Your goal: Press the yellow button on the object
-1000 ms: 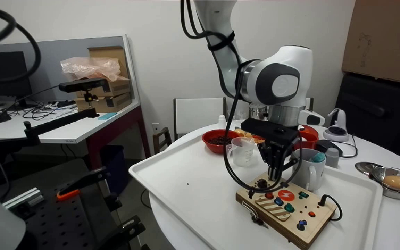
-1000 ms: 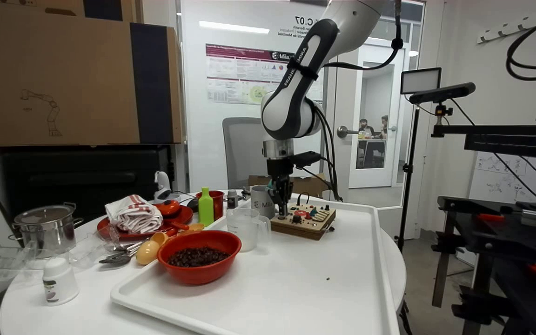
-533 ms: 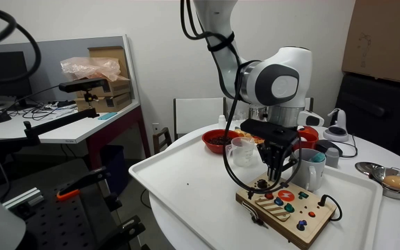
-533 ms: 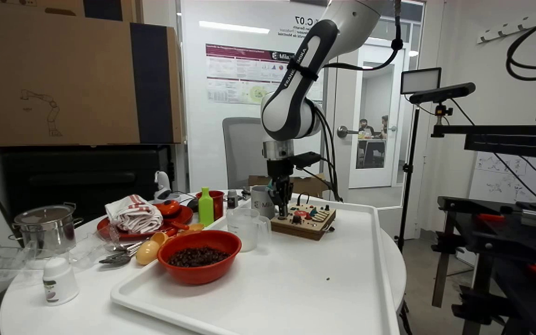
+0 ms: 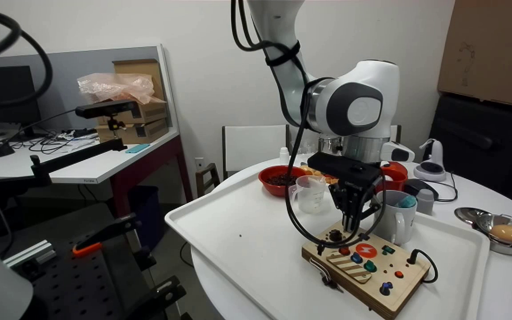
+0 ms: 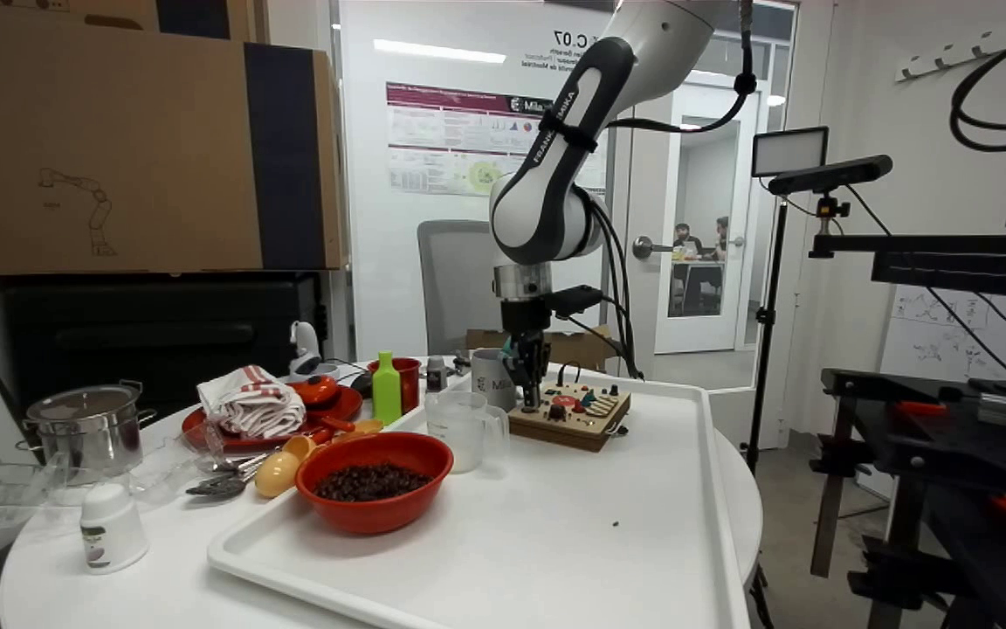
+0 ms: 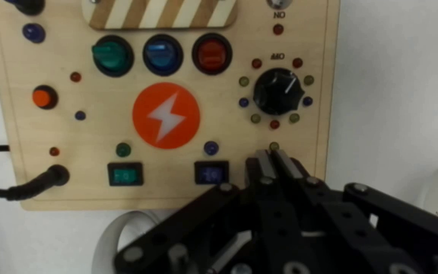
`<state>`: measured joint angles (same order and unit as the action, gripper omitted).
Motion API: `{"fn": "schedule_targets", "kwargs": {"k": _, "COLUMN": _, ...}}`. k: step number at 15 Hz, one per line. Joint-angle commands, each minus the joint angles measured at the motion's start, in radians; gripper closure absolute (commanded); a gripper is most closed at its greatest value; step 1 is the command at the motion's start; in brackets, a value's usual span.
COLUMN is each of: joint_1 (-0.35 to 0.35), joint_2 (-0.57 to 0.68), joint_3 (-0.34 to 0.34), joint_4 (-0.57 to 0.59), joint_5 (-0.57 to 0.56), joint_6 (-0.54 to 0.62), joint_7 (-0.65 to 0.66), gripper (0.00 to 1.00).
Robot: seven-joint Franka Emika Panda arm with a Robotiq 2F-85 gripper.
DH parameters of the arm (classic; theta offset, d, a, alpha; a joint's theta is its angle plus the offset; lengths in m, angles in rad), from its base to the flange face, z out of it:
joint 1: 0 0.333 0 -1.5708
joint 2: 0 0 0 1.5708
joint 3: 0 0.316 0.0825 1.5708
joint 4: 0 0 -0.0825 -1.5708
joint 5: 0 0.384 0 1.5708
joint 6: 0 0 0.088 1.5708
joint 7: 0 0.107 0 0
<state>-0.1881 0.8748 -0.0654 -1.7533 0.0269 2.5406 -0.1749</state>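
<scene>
A wooden box with knobs, switches and small lights (image 5: 405, 286) lies on the tray and also shows in an exterior view (image 6: 555, 430) and the wrist view (image 7: 234, 125). My gripper (image 7: 274, 151) is shut and empty, with a thin gap between its fingertips. In both exterior views the gripper (image 5: 349, 229) (image 6: 531, 407) points down at the box's corner near the mug, at or just above its top. A small yellowish light (image 7: 274, 146) shows right beyond the fingertips. The yellow button is not visible; the fingers hide the spot beneath them.
A white tray (image 5: 234, 258) bears the box. A grey mug (image 5: 382, 222) stands close behind the gripper. A clear measuring cup (image 6: 455, 428) and a red bowl of beans (image 6: 372, 515) stand nearby. A black cable (image 5: 434, 266) is plugged into the box; arm cables loop beside the gripper.
The arm and gripper have sunk very slightly since one second ago. Over the last half second nothing has visibly moved. The box stays in place.
</scene>
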Motion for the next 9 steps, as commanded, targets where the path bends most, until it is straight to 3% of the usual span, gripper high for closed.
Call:
{"fn": "schedule_targets", "kwargs": {"k": 1, "joint_1": 0.009, "joint_2": 0.039, "joint_3": -0.003, "joint_4": 0.005, "joint_5": -0.014, "joint_6": 0.001, "joint_7": 0.03, "gripper": 0.91}}
{"fn": "schedule_targets", "kwargs": {"k": 9, "joint_1": -0.003, "joint_2": 0.032, "joint_3": 0.001, "joint_4": -0.037, "joint_5": 0.0, "joint_6": 0.031, "joint_7": 0.047, "gripper": 0.91}}
